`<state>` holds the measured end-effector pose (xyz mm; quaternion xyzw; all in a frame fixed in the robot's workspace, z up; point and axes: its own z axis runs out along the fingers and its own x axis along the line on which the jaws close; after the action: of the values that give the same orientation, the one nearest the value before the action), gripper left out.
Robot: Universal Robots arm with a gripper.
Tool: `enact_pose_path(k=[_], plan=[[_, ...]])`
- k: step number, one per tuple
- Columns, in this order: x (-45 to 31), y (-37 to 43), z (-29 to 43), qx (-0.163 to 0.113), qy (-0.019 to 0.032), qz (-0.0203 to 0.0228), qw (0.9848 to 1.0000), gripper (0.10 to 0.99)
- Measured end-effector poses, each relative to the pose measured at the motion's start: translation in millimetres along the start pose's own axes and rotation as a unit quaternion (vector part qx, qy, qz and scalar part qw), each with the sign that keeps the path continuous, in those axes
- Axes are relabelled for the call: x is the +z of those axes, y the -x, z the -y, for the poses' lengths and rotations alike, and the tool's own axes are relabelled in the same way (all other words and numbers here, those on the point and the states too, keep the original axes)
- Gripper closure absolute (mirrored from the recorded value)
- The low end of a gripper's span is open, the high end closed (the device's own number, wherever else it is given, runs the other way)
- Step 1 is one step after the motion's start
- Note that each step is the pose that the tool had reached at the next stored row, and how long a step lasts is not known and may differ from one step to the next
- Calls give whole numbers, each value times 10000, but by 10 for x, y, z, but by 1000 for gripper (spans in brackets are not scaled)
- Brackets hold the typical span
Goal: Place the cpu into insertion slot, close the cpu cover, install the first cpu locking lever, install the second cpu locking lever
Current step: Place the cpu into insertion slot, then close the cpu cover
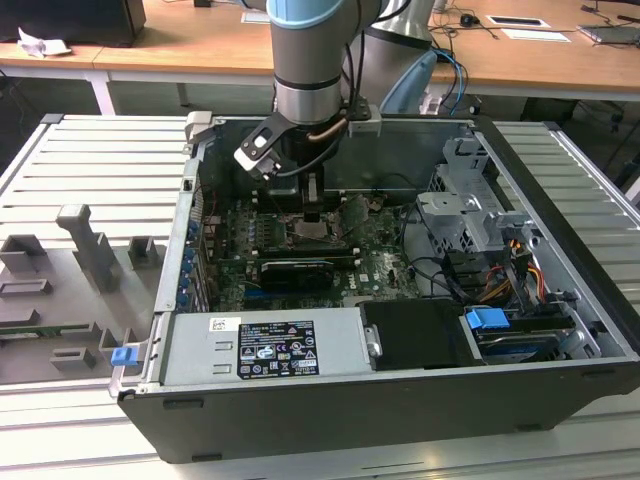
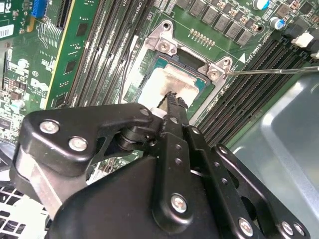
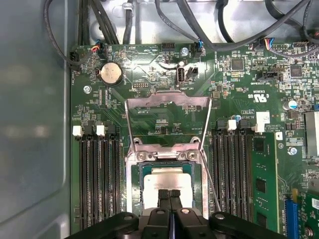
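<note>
Cpu (image 3: 167,178) is lying flat in the insertion slot (image 3: 137,189), its pale metal top facing up and sitting square within the rim, so the seating step appears to be done. The end effector (image 3: 170,195) is hanging directly over the near edge of the chip with its two fingers clenched together, nothing between them. The tips are reaching the chip's top or stopping just above it, and contact cannot be confirmed. In my judgement the closed fingers are acting as a single narrow probe for pressing or pushing, not for grasping.

The cpu cover (image 3: 168,98) is lying folded back beyond the socket on its hinge, its large opening showing green board through it, so it is not yet closed. A thin locking lever (image 3: 208,179) is running along one side of the socket, unlatched.

The first wrist view is giving the straight-down layout: cover, hinge, socket and the memory slots (image 3: 99,184) flanking both sides. The second wrist view is looking obliquely past the end effector's linkage (image 2: 172,98) and is showing the lever (image 2: 269,71) sticking out, raised clear of the board. The exterior view is placing the arm's end effector (image 1: 313,208) low inside the open computer case (image 1: 560,250) resting on the slatted table (image 1: 90,170).
</note>
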<state>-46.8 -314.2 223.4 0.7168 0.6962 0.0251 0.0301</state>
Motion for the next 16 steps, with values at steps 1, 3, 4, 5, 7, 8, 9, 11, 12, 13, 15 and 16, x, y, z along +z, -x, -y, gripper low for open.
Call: enact_pose_path(k=[1, 3, 4, 5, 7, 8, 9, 11, 12, 13, 15, 16], plan=[[-1, 0, 0, 1, 0, 0, 10000, 980], [-17, 0, -1, 1, 0, 4, 10000, 980], [-25, 0, -2, 1, 0, 3, 10000, 980], [-30, 0, -2, 0, 0, 4, 10000, 980], [-45, 0, -3, 1, 0, 6, 10000, 980], [-59, 0, -5, 0, 0, 7, 10000, 980], [-59, -1, -19, 0, -2, 12, 10000, 980], [-56, -1, -59, 0, -7, 17, 10000, 980], [-56, -1, -68, -1, -7, 17, 10000, 980], [-56, -1, -72, 0, -7, 17, 10000, 980], [-69, -2, -73, 0, -7, 20, 10000, 980], [-80, -2, -73, -1, -7, 20, 10000, 980]])
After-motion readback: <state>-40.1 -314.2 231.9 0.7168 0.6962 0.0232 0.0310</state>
